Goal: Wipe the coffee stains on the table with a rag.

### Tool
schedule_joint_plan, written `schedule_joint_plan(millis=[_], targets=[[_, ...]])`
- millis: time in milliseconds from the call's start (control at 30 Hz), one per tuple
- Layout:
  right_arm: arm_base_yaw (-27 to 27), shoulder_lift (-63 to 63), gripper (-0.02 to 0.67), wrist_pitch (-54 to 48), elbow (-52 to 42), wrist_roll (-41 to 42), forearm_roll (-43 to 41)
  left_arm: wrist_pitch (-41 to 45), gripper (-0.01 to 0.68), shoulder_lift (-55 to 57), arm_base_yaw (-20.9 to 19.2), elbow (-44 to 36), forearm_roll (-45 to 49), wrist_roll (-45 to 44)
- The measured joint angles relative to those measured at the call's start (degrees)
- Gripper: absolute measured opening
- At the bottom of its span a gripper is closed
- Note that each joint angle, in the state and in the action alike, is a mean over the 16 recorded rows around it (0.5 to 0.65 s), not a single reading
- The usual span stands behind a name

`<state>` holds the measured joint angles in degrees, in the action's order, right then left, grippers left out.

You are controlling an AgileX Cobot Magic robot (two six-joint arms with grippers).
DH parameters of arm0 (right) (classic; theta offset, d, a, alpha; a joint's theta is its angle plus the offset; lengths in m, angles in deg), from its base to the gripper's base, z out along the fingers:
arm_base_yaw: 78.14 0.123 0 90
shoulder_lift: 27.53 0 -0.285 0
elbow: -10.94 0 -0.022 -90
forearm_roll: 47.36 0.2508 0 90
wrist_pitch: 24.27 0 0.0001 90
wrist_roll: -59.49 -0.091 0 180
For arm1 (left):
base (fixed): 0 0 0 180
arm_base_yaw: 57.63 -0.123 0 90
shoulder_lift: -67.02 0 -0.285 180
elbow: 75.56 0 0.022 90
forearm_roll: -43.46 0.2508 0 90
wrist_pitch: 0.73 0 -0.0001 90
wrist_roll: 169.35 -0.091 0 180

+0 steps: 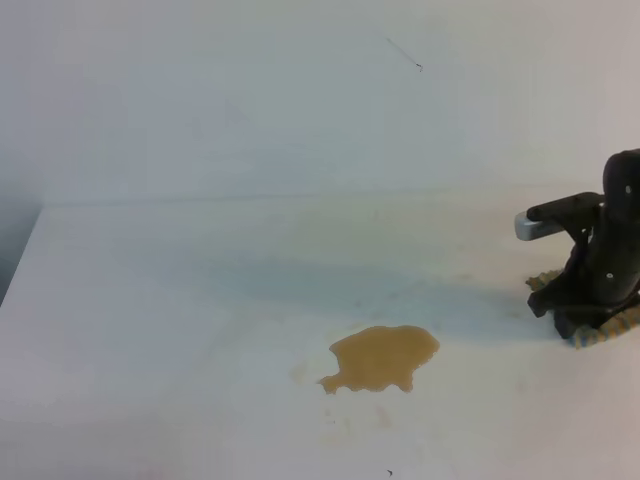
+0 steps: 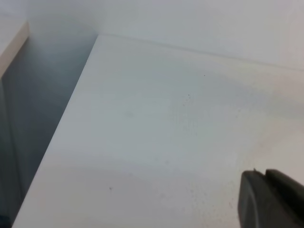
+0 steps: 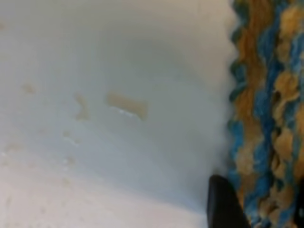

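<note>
Sitting well left of the cloth, the coffee stains (image 1: 381,359) are spreading across the middle of the white counter (image 1: 180,300). Pressing down at the far right edge, the right end effector (image 1: 585,318) is covering the rag (image 1: 607,333), though I cannot tell whether it is clamping it. Hovering over bare counter, the left end effector (image 2: 270,199) is showing too little to judge, so the right arm is nearer.

Right gripper (image 1: 590,320) cut off by exterior high view's right edge; jaws hidden behind its own body, can't tell open/closed. Rag (image 1: 605,333) mostly covered by it, only frayed bits show. Right wrist view: rag (image 3: 266,114) cut by right edge, blurry; one dark fingertip (image 3: 223,202) only. Left gripper (image 2: 270,199) cut off at wrist view's corner, state unclear.
</note>
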<state>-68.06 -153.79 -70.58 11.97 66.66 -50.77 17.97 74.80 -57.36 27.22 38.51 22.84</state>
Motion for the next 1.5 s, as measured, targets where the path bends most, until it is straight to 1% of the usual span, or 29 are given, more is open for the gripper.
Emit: schedule_joint_plan(millis=[133,267,367,433,667,800,1200,1500], targets=[[0.0,-0.5,0.140,-0.5,0.0,1.1,0.5,0.0,-0.001,0.0,0.0,0.0,0.0,0.0],[0.0,-0.6,0.056,-1.0,0.0,4.1,3.1,0.0,-0.001,0.0,0.0,0.0,0.0,0.0],[0.0,-0.6,0.015,-1.4,0.0,7.3,6.6,0.0,-0.001,0.0,0.0,0.0,0.0,0.0],[0.1,-0.6,0.001,-1.6,0.0,9.5,9.4,0.0,-0.001,0.0,0.0,0.0,0.0,0.0],[1.1,-0.7,-0.003,-2.3,0.0,16.9,19.9,0.0,-0.001,0.0,0.0,0.0,0.0,0.0],[2.2,-0.8,-0.003,-2.5,0.0,19.5,24.8,0.0,-0.001,0.0,0.0,0.0,0.0,0.0],[6.7,-1.1,-0.004,-0.8,0.1,23.2,34.5,0.0,-0.001,0.0,0.0,0.0,0.0,0.0],[8.8,-1.6,-0.004,0.0,0.4,26.2,41.1,0.0,-0.001,0.0,0.0,0.0,0.0,0.0]])
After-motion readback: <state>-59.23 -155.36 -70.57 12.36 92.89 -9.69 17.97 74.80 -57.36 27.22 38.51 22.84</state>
